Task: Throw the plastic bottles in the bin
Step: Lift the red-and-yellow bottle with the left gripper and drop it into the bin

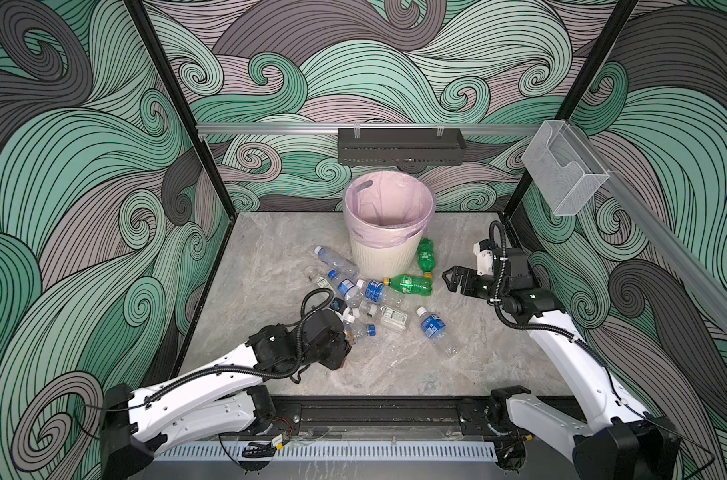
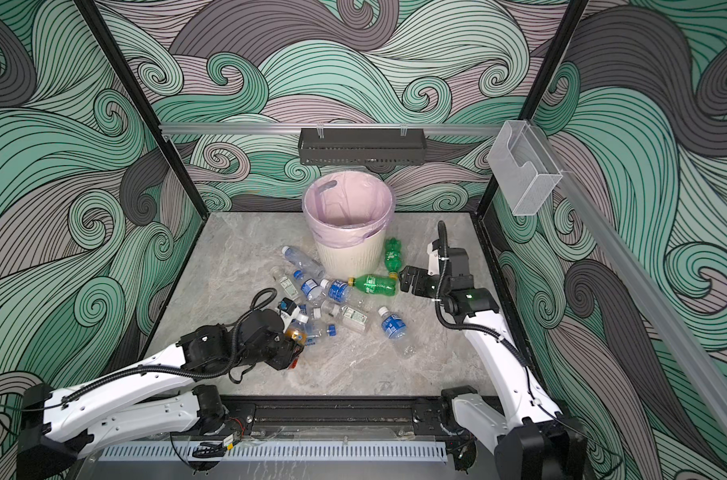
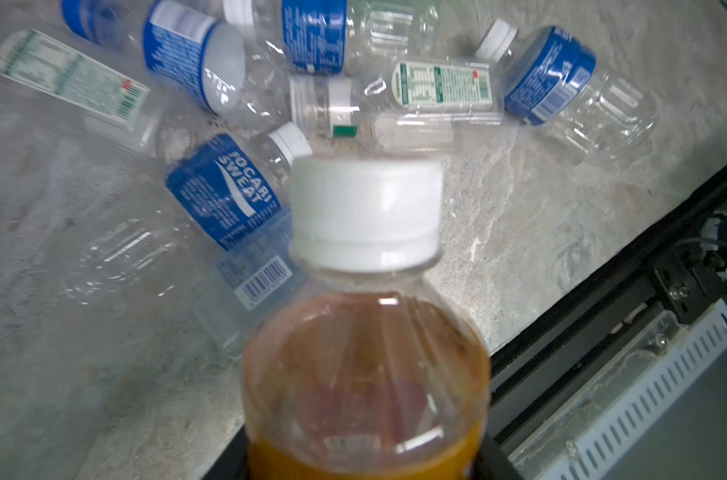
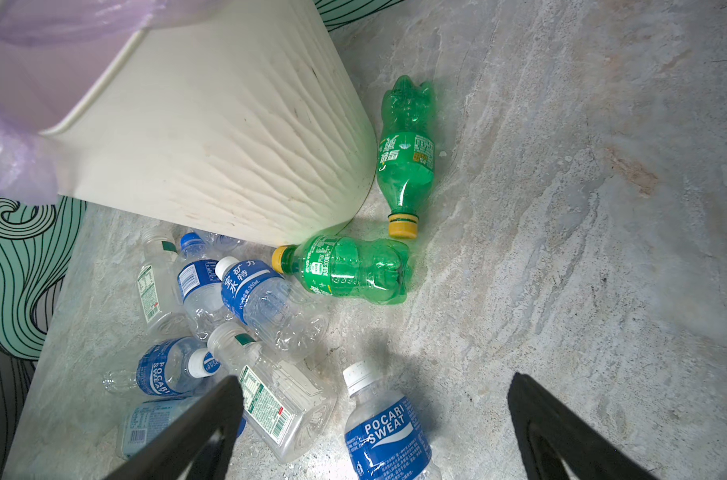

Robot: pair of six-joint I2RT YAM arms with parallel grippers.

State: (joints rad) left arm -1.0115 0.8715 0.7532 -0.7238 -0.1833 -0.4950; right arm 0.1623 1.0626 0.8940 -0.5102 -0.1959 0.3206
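My left gripper (image 3: 364, 465) is shut on a clear bottle (image 3: 366, 332) with a white cap and an orange-and-red label, at the near edge of the bottle pile (image 2: 296, 332). Several plastic bottles (image 1: 366, 299), clear with blue labels, lie scattered on the floor in front of the bin (image 1: 389, 249), a cream ribbed bucket lined with a pink bag. Two green bottles (image 1: 411, 284) (image 1: 426, 253) lie by the bin's right side. My right gripper (image 1: 451, 280) hangs open just right of the green ones, above a blue-labelled bottle (image 4: 389, 436), holding nothing.
A black perforated tray (image 1: 399, 145) hangs on the back rail above the bin. A silver-grey mesh basket (image 1: 565, 170) is fixed to the right wall rail. Patterned walls close in three sides, and a black rail (image 1: 374, 411) runs along the front edge.
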